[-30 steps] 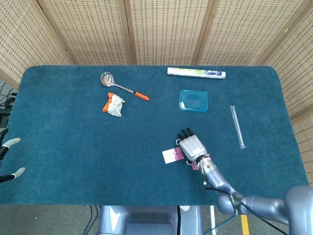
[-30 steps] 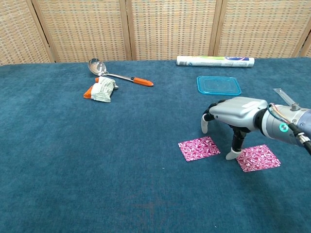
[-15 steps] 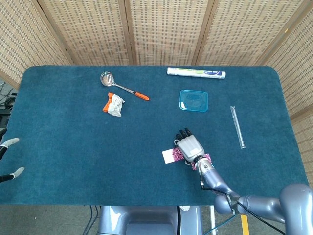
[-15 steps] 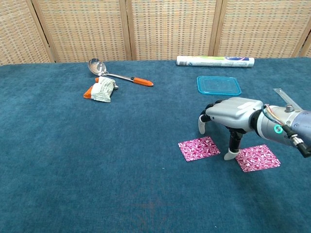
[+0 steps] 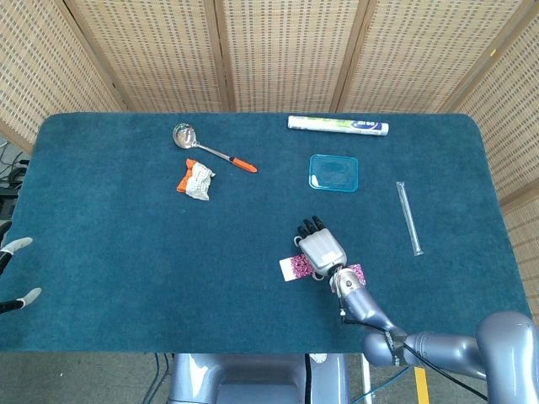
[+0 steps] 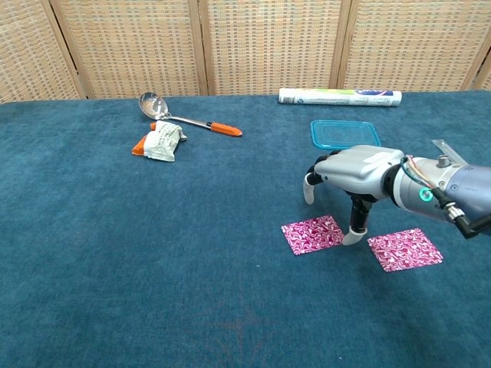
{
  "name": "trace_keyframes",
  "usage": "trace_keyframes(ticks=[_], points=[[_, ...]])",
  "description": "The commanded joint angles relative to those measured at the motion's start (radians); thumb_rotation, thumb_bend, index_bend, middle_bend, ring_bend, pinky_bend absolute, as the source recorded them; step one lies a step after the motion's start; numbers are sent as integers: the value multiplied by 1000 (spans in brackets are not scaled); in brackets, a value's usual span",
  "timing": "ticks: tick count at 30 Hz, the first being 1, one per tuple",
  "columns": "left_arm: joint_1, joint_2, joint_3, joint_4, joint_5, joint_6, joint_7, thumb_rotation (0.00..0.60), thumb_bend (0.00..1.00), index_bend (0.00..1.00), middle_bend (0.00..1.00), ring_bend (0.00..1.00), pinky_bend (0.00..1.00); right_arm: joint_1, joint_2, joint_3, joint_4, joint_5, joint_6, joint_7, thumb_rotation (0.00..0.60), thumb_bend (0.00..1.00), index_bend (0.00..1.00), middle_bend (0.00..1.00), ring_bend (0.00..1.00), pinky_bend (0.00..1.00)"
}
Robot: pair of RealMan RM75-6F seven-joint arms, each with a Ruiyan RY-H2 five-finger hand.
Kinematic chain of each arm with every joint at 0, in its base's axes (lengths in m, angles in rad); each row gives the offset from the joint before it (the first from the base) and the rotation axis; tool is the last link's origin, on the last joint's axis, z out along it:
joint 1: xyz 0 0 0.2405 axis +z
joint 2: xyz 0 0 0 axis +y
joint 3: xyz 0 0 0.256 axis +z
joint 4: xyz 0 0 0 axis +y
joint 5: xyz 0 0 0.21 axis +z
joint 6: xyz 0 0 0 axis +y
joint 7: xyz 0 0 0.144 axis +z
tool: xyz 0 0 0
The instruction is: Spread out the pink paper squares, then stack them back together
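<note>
Chest view shows the one container on the desk [image 6: 115, 253]: a shallow blue lid or tray [image 6: 345, 134] lying flat near the far right, with nothing visible in it. Behind it a white tube [image 6: 339, 96] lies lengthwise along the far edge.

Much of the robot is hidden or cut off. The left hand [image 5: 17, 271] appears only in the head view, as two pale fingertips at the left edge of the frame, off the desk; I cannot tell how its fingers are set. In the head view the right hand [image 5: 321, 247] covers part of both papers, so only slivers of them show. A thin clear stick [image 5: 408, 217] lies well to the right; what it is cannot be made out. A crumpled orange-and-white wrapper [image 6: 159, 142] and a metal spoon with an orange handle [image 6: 184, 119] lie at the far left.

The two pink paper squares lie flat on the near right of the desk, side by side but apart. The left square [image 6: 314, 234] and the right square [image 6: 404, 249] both carry a magenta pattern with white swirls. The right hand [image 6: 354, 172] hovers above the gap between them, palm down, fingers [image 6: 355, 226] spread and hanging downward, holding nothing; one fingertip reaches down just beside the left square's right edge.
</note>
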Motion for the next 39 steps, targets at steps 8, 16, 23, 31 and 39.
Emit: trace_keyframes(ticks=[8,16,23,31,39], points=[[-1,0,-1,3,-3,-3,-1,600,133,213,0,0,0,6,-17,-9,19,10,-5,5,600,131,289,157,0,0],[0,0,-2,6,-7,-3,-4,600,133,213,0,0,0,16,-32,-6,52,15,-13,11,600,131,289,157,0,0],[2,0,-2,8,-8,-2,-7,600,133,213,0,0,0,31,-36,0,69,16,-19,7,600,131,289,157,0,0],[4,-1,-3,10,-12,-3,-8,600,133,213,0,0,0,51,-46,11,87,27,-31,2,600,131,290,157,0,0],[-1,-3,-2,8,-5,-6,-7,600,133,213,0,0,0,32,-18,-7,25,13,8,2,600,153,316,157,0,0]])
